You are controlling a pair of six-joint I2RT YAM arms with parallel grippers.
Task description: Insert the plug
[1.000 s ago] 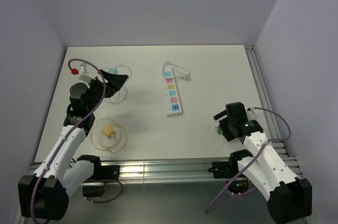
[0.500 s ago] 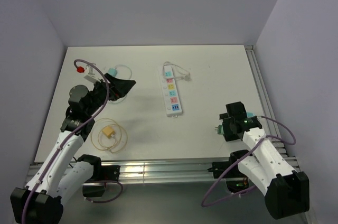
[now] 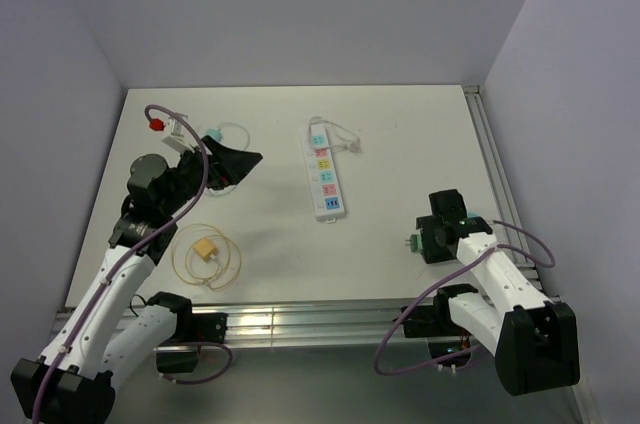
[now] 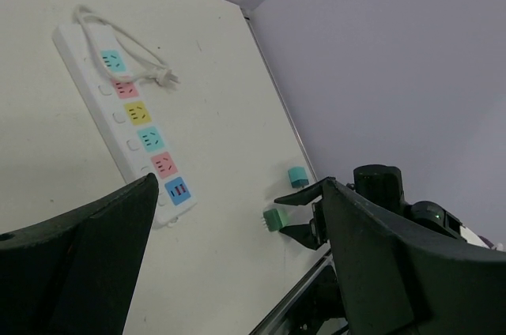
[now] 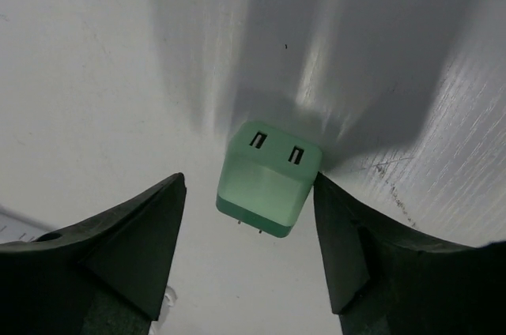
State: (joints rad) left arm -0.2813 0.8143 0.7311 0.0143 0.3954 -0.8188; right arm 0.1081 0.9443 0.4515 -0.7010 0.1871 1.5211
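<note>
A green plug (image 5: pixel 269 178) lies on the white table near its right front edge, prongs pointing left towards the power strip (image 3: pixel 324 182). My right gripper (image 5: pixel 249 193) is open and straddles the green plug (image 3: pixel 412 243). Its right finger (image 5: pixel 356 248) sits at the plug's side, and a gap shows on the left side. My left gripper (image 4: pixel 237 264) hangs open and empty above the left of the table, aimed to the right. From there I see the strip (image 4: pixel 130 126), with coloured sockets, and the green plug (image 4: pixel 276 217).
A yellow plug (image 3: pixel 206 250) in a coil of clear cable lies front left. A teal plug (image 3: pixel 214 135) with cable sits back left, partly under my left gripper (image 3: pixel 238 161). Another teal plug (image 4: pixel 297 177) lies by the right edge rail, just behind my right gripper (image 3: pixel 425 242).
My right gripper came down round the green plug and its jaws have narrowed. My left arm swung slightly to the right and stayed open.
</note>
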